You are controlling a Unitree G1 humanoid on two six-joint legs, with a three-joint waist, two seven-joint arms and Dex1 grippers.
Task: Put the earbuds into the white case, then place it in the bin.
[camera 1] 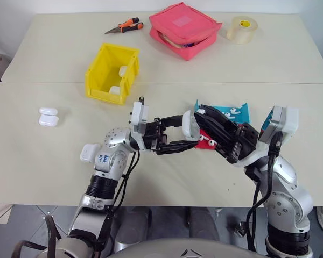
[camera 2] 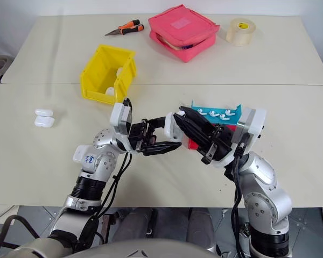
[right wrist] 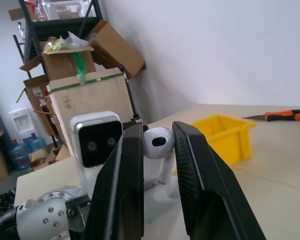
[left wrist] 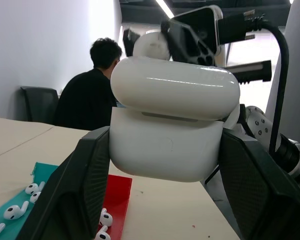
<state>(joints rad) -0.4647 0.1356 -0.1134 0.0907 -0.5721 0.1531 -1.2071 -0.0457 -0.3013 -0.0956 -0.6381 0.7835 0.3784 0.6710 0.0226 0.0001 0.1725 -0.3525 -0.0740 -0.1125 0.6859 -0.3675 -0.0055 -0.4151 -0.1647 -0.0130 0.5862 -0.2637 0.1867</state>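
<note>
Frame centre: left gripper (camera 1: 178,134) is clamping the white case (left wrist: 174,125) by its sides, lid looking open. Right gripper (right wrist: 157,145) is pinching one earbud (right wrist: 156,142) just beside it. Both glossy, light, slippery; grip flat sides. Bin (camera 1: 111,73) sitting upper left.

Left hand (camera 1: 182,134) and right hand (camera 1: 201,114) meet mid-air, each clamped around something.
</note>
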